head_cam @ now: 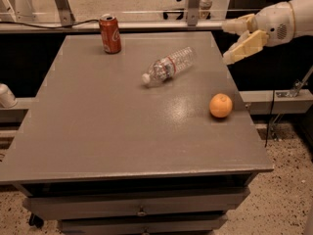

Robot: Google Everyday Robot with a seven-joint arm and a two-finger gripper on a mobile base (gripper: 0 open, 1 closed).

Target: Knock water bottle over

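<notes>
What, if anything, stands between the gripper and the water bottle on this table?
Nothing visible does. The gripper hangs open just past the edge of the table, at the picture's right. The water bottle lies on its side, with only bare tabletop between them. The orange and soda can sit off that line.
</notes>
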